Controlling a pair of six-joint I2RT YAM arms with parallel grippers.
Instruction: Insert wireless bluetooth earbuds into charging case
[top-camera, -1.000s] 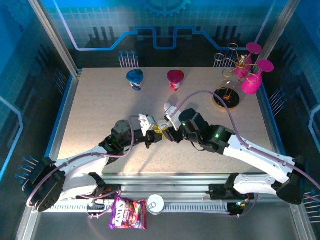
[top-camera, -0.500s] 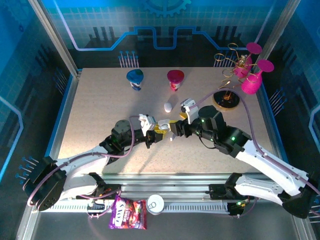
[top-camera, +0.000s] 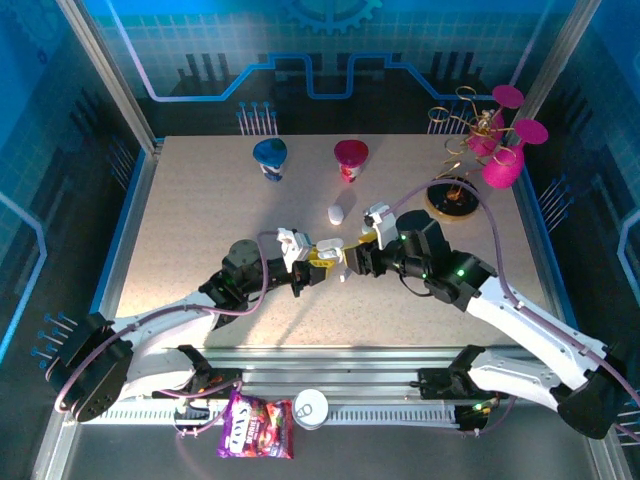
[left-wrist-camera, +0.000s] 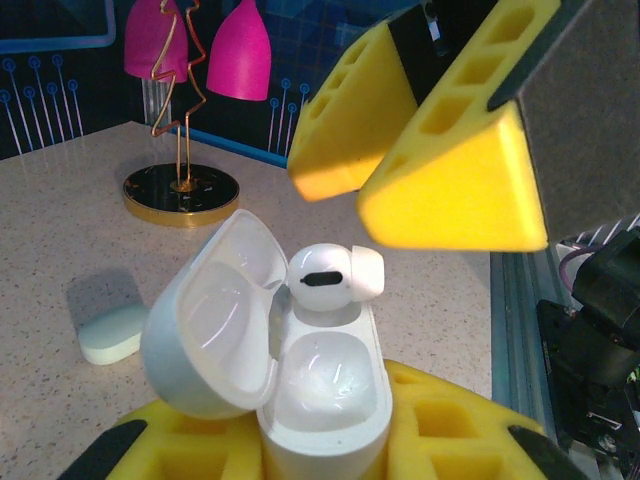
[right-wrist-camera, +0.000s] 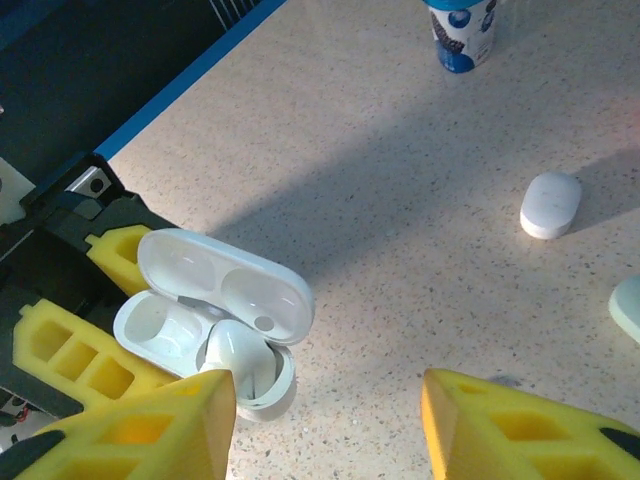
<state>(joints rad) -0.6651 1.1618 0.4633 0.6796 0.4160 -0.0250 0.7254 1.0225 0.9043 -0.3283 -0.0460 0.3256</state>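
A white charging case (left-wrist-camera: 325, 400) with its lid (left-wrist-camera: 212, 320) swung open is clamped between the yellow fingers of my left gripper (left-wrist-camera: 325, 445), which is shut on it. One white earbud (left-wrist-camera: 335, 280) sits in the case's far socket, its head still above the rim; the near socket is hollow. In the right wrist view the same case (right-wrist-camera: 170, 320) and earbud (right-wrist-camera: 240, 362) lie just left of my right gripper (right-wrist-camera: 325, 430), whose jaws stand open with nothing between them. From above, both grippers (top-camera: 318, 262) (top-camera: 352, 258) meet at mid-table.
A closed white case (top-camera: 335, 213) (right-wrist-camera: 551, 204) lies on the table behind the grippers, and another pale one (right-wrist-camera: 628, 305) lies beside the right gripper. Blue cup (top-camera: 270, 158) and magenta cup (top-camera: 350, 158) stand at the back. A wire stand with pink glasses (top-camera: 455, 195) is back right.
My right gripper has drawn back to the right from over the case. The left arm has held still with the case.
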